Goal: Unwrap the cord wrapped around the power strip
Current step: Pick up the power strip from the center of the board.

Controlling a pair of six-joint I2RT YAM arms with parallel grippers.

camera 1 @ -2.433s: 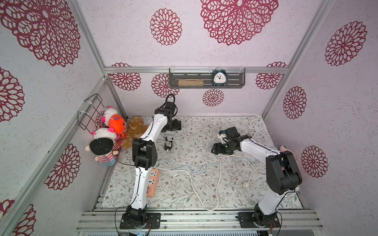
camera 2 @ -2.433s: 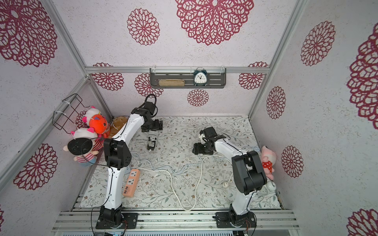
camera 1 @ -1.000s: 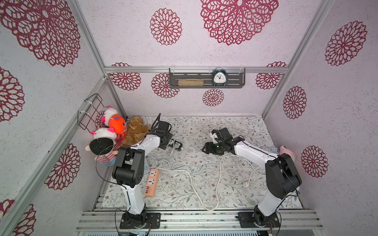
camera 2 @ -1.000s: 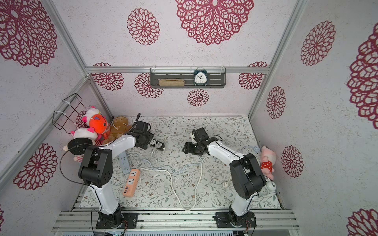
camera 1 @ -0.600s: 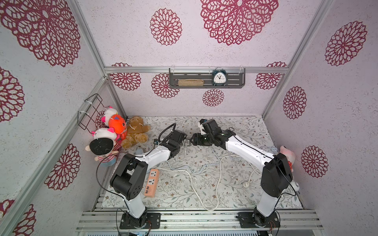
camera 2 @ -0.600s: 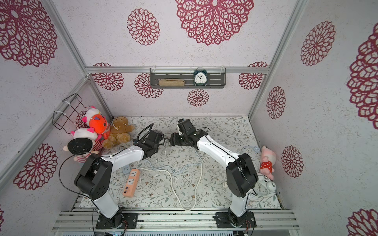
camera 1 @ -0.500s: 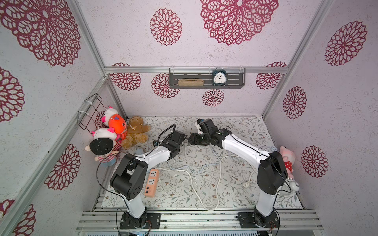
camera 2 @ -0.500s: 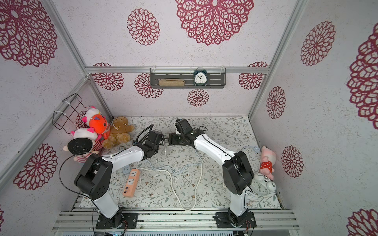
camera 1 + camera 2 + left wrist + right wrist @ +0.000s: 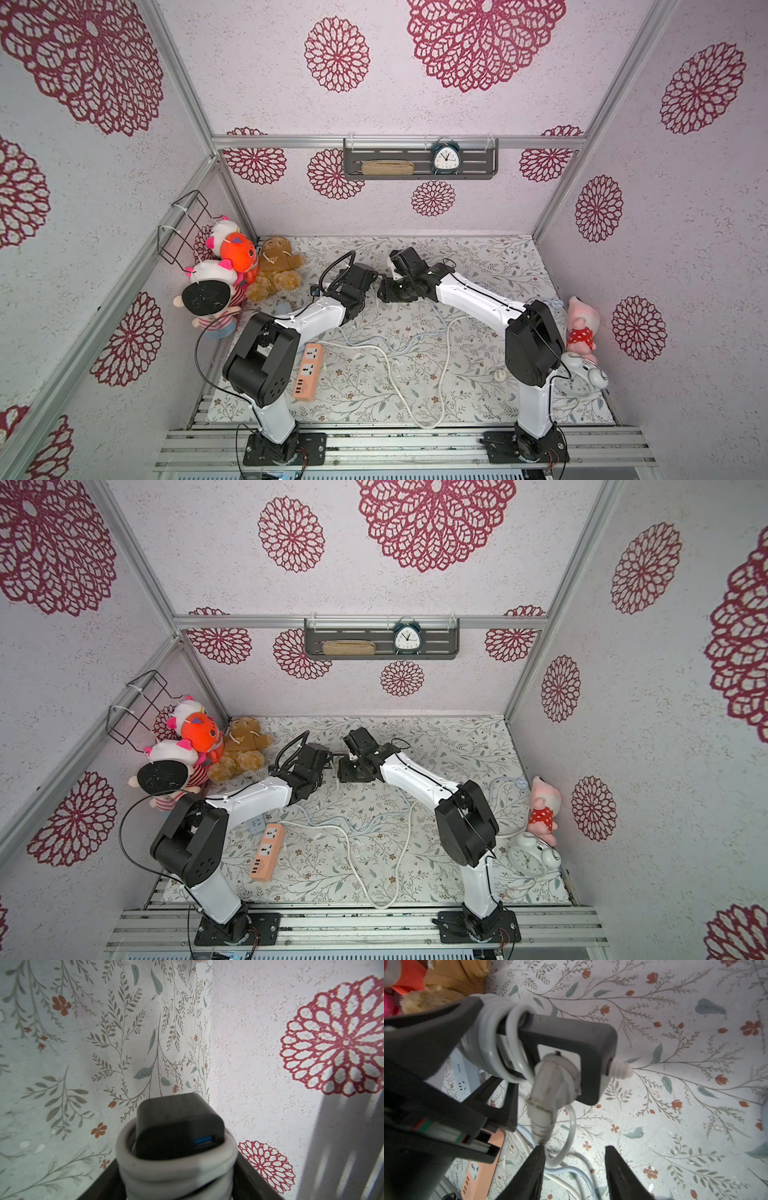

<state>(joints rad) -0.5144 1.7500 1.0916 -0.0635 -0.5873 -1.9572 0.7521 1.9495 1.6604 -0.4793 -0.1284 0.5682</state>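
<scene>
A black power strip (image 9: 571, 1043) hangs above the floral table at the back middle, my left gripper (image 9: 176, 1180) shut on it. Grey-white cord (image 9: 488, 1039) is wound in several coils around the strip's held end (image 9: 178, 1126). The cord's plug (image 9: 550, 1086) sits in the strip's socket, and a loose loop hangs below it. My right gripper (image 9: 574, 1149) faces the strip, open, one fingertip (image 9: 538, 1153) at the plug's cord end and nothing between the jaws. In both top views the two grippers (image 9: 371, 279) (image 9: 340, 771) meet nose to nose.
An orange power strip (image 9: 308, 372) and long white cords (image 9: 390, 374) lie on the table's front half. A pale blue strip (image 9: 257, 825) lies under my left arm. Plush toys (image 9: 274, 270) fill the back left corner. A pink plush (image 9: 582, 328) and a white clock (image 9: 528, 860) stand at the right.
Both arms have swung toward the table's back middle and now face each other. My left gripper brought the wrapped strip along. My right gripper's jaws have narrowed.
</scene>
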